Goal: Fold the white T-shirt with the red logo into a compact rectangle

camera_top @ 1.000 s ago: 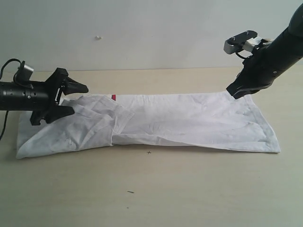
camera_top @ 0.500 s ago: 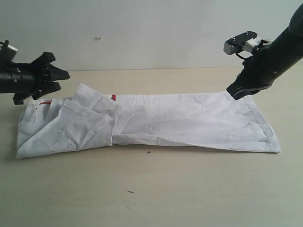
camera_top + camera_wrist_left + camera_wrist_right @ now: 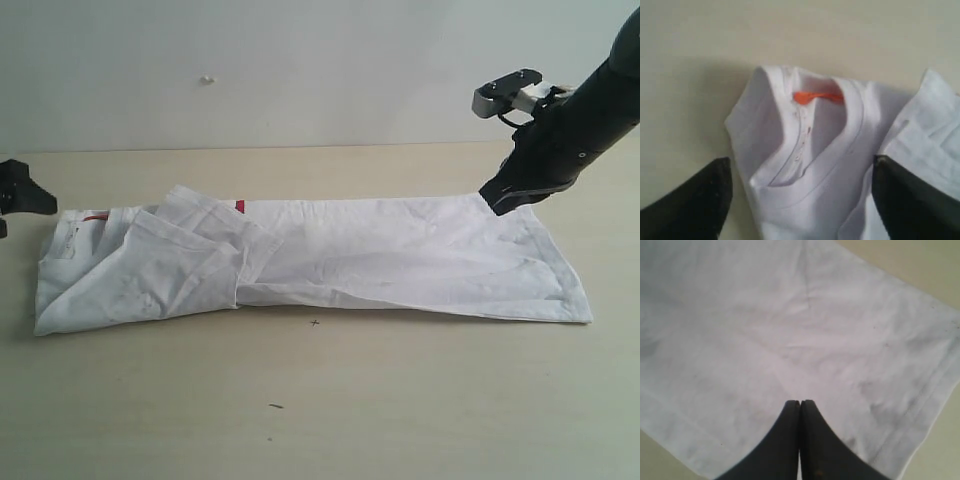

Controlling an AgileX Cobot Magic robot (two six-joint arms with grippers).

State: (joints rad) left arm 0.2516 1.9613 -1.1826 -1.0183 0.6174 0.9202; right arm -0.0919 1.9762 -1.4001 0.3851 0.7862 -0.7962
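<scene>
Pulled back leftward, the left black gripper [image 3: 800, 165] gapes released near the collar [image 3: 852, 125] of the wrinkled white cotton T-shirt [image 3: 380, 260], lying half-folded on the beige tabletop [image 3: 400, 400]; the right black gripper [image 3: 498, 202] hovers shut and empty near its far right corner.

Your white T-shirt [image 3: 400, 255], wrinkled matt cloth, its ribbed collar [image 3: 830, 160], a smooth orange label [image 3: 817, 96], right tool [image 3: 800, 410] matt black, lower-frame tabletop [image 3: 400, 400] smooth, pale, matt
</scene>
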